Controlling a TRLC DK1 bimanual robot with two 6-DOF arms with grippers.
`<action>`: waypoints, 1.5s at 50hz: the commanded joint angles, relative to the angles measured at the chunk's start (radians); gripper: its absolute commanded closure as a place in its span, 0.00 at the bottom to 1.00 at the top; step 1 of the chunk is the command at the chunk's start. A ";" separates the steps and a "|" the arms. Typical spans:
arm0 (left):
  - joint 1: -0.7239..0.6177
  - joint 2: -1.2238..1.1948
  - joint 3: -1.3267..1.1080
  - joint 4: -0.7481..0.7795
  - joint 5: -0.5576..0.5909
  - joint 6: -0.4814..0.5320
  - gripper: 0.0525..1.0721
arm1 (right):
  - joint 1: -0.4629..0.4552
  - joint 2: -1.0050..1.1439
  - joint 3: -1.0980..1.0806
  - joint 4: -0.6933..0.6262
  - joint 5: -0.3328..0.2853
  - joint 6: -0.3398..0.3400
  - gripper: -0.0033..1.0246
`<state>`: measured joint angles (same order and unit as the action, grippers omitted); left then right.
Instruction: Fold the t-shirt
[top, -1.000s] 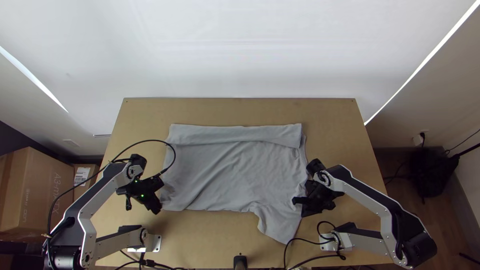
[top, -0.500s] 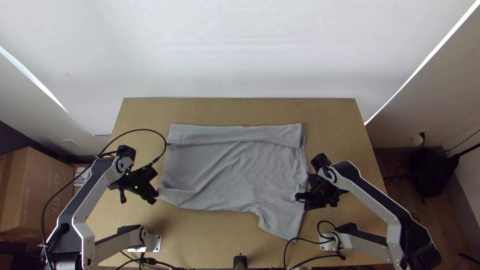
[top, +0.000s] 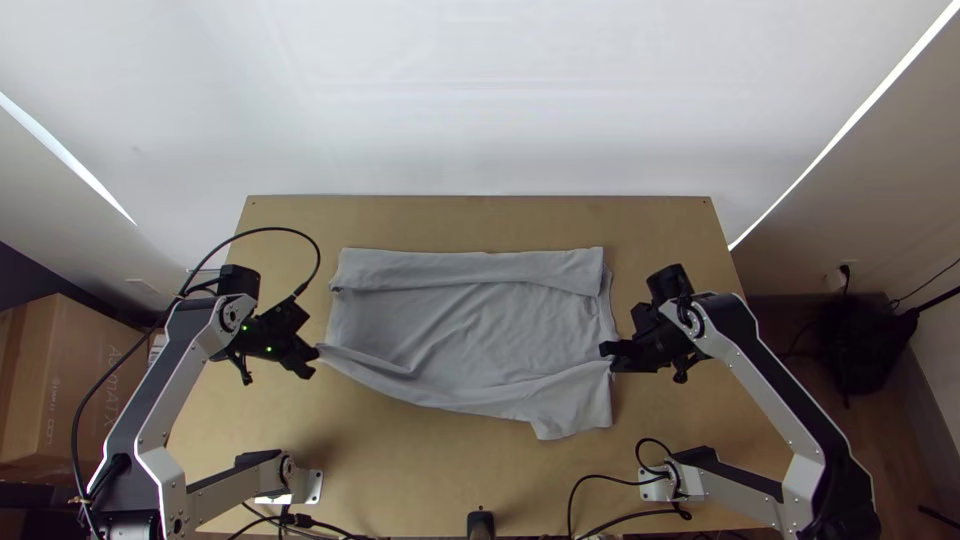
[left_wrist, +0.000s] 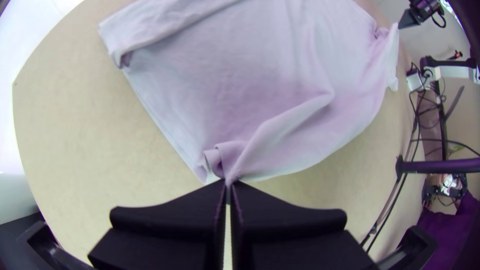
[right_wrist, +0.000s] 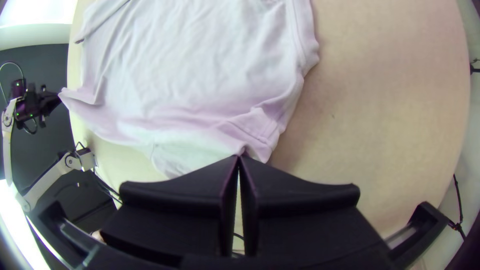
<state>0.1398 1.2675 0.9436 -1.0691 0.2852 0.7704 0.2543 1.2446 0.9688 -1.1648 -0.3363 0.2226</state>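
The grey t-shirt (top: 470, 330) lies wide across the middle of the table, a strip along its far side folded over. My left gripper (top: 316, 358) is at the shirt's near left corner; in the left wrist view the left gripper (left_wrist: 228, 184) is shut on the edge of the t-shirt (left_wrist: 280, 75). At the shirt's right edge is my right gripper (top: 608, 358); in the right wrist view the right gripper (right_wrist: 239, 159) is shut on a pinch of the t-shirt (right_wrist: 190, 65). The near edge sags between both grippers, and a flap hangs down near the right one.
Bare wood of the table (top: 400, 480) lies in front of the shirt. Black cables (top: 575, 500) run by the right arm's base at the near edge. A cardboard box (top: 75, 380) stands left of the table.
Both grippers have moved up the picture and apart, the left one to the left, the right one slightly right. The shirt's near edge and the flap at right have been drawn farther from the near edge.
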 joint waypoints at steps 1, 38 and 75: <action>0.021 0.050 0.044 0.026 0.023 -0.026 0.97 | -0.023 0.049 0.048 -0.013 0.006 -0.029 0.97; 0.023 0.369 0.465 0.161 0.095 -0.267 0.97 | -0.115 0.481 0.587 -0.013 0.008 -0.063 0.97; -0.016 0.670 0.615 0.239 0.075 -0.379 0.97 | -0.170 0.966 1.133 -0.067 0.017 -0.074 0.97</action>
<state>0.1280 1.9018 1.5269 -0.8532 0.3622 0.4210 0.0902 2.1578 2.0392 -1.2034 -0.3290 0.1661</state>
